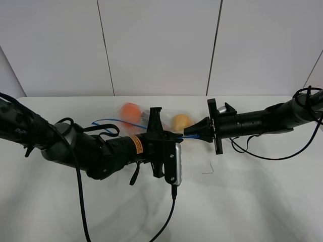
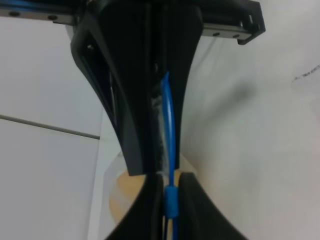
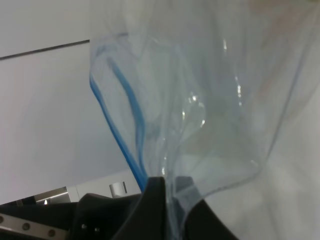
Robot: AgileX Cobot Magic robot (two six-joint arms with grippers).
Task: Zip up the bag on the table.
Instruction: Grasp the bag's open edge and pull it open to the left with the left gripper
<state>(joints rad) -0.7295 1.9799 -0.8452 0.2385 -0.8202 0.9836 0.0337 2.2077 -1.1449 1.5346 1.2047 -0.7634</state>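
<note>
The clear bag [image 1: 151, 117] rests on the white table [image 1: 262, 196], its right end held up by my right gripper, with orange [image 1: 131, 111] and yellow produce [image 1: 181, 121] showing through it. Its blue zipper strip [image 1: 113, 121] runs from the loose left end to the right gripper. My left gripper [image 1: 162, 134] is shut on the strip [image 2: 170, 125] partway along. Just beyond it, my right gripper [image 1: 192, 133] is shut on the bag's end. In the left wrist view the left gripper's fingertips [image 2: 192, 210] pinch a thicker blue piece. The right wrist view shows the right gripper [image 3: 170, 192] clamping the clear film [image 3: 220, 100].
A small thin mark [image 1: 208, 170] lies on the table in front of the grippers. A black cable [image 1: 169, 217] hangs from the left wrist toward the front edge. Another cable [image 1: 262, 154] loops under the right arm. A white panelled wall [image 1: 156, 45] stands behind.
</note>
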